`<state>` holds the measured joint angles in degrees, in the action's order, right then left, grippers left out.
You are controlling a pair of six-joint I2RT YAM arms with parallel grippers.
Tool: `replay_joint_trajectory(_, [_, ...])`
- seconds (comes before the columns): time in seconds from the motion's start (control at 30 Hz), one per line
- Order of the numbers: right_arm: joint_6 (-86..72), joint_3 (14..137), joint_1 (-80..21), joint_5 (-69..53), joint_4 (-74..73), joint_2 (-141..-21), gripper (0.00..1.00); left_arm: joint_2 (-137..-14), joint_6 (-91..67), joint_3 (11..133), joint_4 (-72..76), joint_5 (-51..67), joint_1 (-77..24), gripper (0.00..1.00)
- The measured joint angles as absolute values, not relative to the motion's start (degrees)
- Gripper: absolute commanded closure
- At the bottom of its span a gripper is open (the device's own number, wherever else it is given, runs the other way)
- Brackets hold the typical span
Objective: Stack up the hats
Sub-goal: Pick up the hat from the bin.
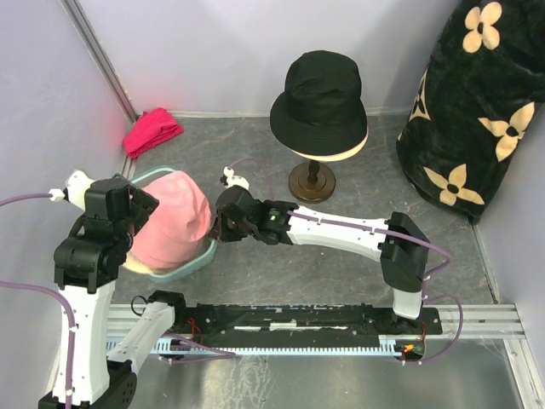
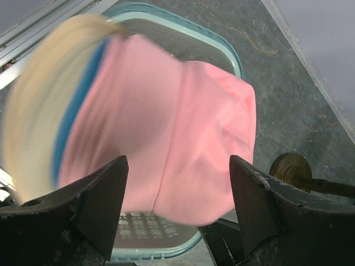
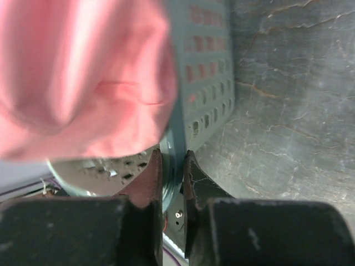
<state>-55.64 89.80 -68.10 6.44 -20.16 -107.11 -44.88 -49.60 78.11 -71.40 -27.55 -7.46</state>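
Pinching the teal basket (image 3: 205, 83) by its rim is the right gripper's (image 3: 172, 160) job at the moment. Its fingers are nearly together with the thin plastic wall sandwiched between them, so that arm looks like the anchor. Just up and left of those fingers, the pink hat (image 3: 83, 72) bulges over the basket edge.

The left gripper (image 2: 177, 163) hangs right above that hat with its jaws spread wide and nothing in them, the crown sitting just beyond the fingertips. Under the pink one, a blue hat (image 2: 75, 111) and a beige hat (image 2: 30, 111) peek out off to that gripper's left, so those three look nested already.

Best bet for the left arm is probably to come down on the pink crown a bit off-centre. It should bite a proper fold of fabric rather than skim it, while the right one pins the basket so it doesn't lift too.

Well beyond both grippers, the black hat (image 1: 322, 94) sits on the wooden hat stand, apart from the pile.
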Motion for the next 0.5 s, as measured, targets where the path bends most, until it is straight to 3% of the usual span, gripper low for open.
replay_joint_trajectory(0.1, [-54.5,89.8,-67.4,7.1,-20.2,-107.1,0.99,-44.9,-49.6,77.7,-71.2,-27.7,-7.5,0.17])
replay_joint_trajectory(0.5, [-54.2,86.7,-63.3,10.2,-21.2,-103.8,0.99,-45.8,-49.6,75.7,-65.8,-26.2,-7.5,0.16])
